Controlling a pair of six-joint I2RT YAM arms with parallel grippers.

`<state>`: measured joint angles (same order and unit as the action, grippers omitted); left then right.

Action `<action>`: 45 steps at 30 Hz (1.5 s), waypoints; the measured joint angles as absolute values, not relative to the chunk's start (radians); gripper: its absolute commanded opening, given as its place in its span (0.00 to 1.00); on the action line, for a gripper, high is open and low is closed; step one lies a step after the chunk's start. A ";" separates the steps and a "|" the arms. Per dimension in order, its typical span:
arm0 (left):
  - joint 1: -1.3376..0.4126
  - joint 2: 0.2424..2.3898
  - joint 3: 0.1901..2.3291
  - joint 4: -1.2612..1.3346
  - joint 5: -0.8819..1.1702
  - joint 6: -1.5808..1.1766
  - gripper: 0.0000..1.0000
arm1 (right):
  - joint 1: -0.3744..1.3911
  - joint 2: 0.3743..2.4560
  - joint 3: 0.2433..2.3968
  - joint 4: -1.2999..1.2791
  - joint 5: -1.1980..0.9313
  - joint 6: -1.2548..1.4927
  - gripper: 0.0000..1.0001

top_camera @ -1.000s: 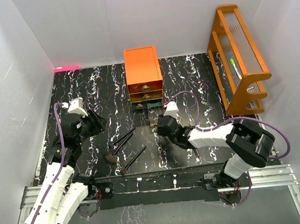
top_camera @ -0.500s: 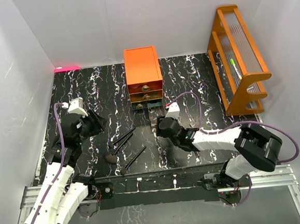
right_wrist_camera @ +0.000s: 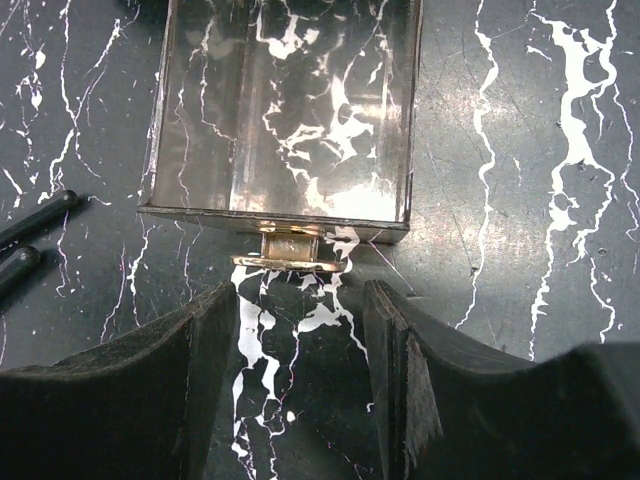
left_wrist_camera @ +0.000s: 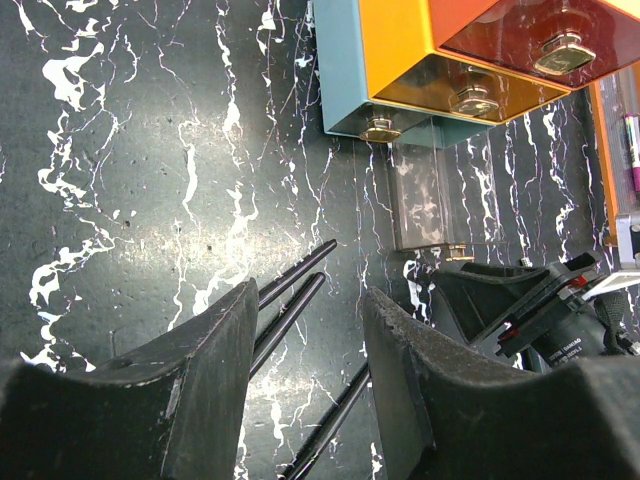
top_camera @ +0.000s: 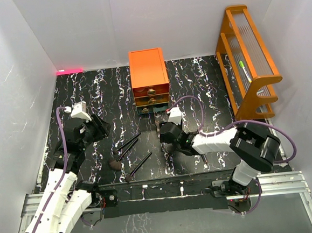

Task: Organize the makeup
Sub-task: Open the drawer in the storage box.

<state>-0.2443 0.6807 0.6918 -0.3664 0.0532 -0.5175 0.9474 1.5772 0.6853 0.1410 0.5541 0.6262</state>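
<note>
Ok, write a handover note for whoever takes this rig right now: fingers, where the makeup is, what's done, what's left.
Left fingers: open, empty, above the table by the brushes.
Right fingers: open, empty, either side of the handle of the clear drawer, not gripping it.
Makeup: three brushes lie loose on the table, left of the drawer.
Done: the bottom drawer of the chest is pulled out and looks empty.
Left: probably put the brushes in and close the drawer.
</note>
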 measured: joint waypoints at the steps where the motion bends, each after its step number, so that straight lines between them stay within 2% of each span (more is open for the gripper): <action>1: -0.244 0.681 0.692 -0.366 0.053 -0.517 0.45 | 0.947 1.581 0.688 0.139 0.554 0.626 0.57; 15: -0.244 0.682 0.692 -0.366 0.053 -0.517 0.45 | 0.947 1.631 0.734 0.135 0.601 0.625 0.56; 22: -0.244 0.682 0.692 -0.366 0.054 -0.517 0.45 | 0.947 1.632 0.742 0.134 0.614 0.618 0.39; 27: -0.244 0.682 0.692 -0.366 0.054 -0.517 0.45 | 0.948 1.632 0.743 0.135 0.618 0.607 0.31; 45: -0.244 0.682 0.692 -0.366 0.054 -0.518 0.45 | 0.988 1.547 0.703 0.070 0.594 0.634 0.30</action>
